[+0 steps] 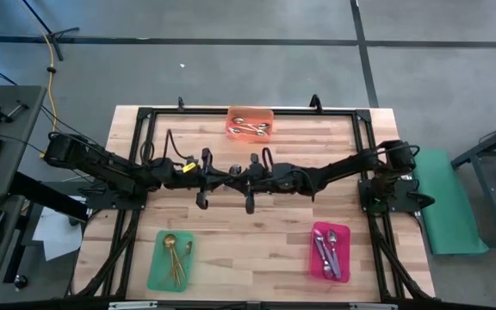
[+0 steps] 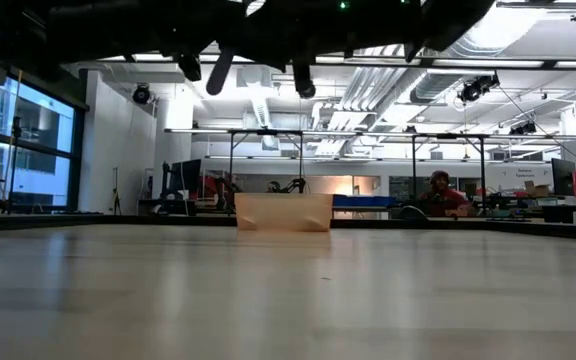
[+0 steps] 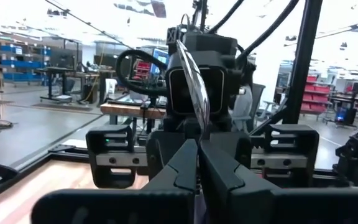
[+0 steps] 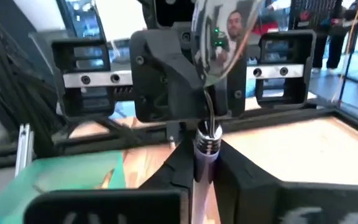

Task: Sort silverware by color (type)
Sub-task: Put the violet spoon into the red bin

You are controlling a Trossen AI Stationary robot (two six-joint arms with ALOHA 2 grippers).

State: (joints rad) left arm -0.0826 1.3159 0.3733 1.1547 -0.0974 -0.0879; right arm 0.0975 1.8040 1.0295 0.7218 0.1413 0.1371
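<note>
Both arms reach in over the middle of the worktop [image 1: 257,250] and meet nose to nose above its centre, well clear of the wood.

The right gripper [image 4: 205,163] has its 2 fingers pinched on a purple-handled spoon [image 4: 211,68]. The handle sits between the fingers and the silver bowl stands up past the tips, just in front of the other arm's wrist. From above, this gripper [image 1: 250,182] sits just left of the centre line.

The left gripper [image 3: 197,163] is narrow too, its fingers drawn tight on a thin silver edge [image 3: 194,93] that rises from between them. That edge looks like the same spoon seen side-on, but the pictures do not settle it. From above, this gripper [image 1: 216,181] sits just left of the other one, the 2 nearly touching.

3 trays stand on the worktop. An orange tray [image 1: 250,113] is at the middle of the far edge, with silver spoons [image 1: 250,129] lying in it. A green tray [image 1: 156,274] is near the front left corner and holds gold spoons [image 1: 176,257]. A pink tray [image 1: 315,258] is near the front right corner and holds purple-handled spoons [image 1: 329,251].

A person in a red top [image 2: 440,197] sits in the room beyond the far edge.
</note>
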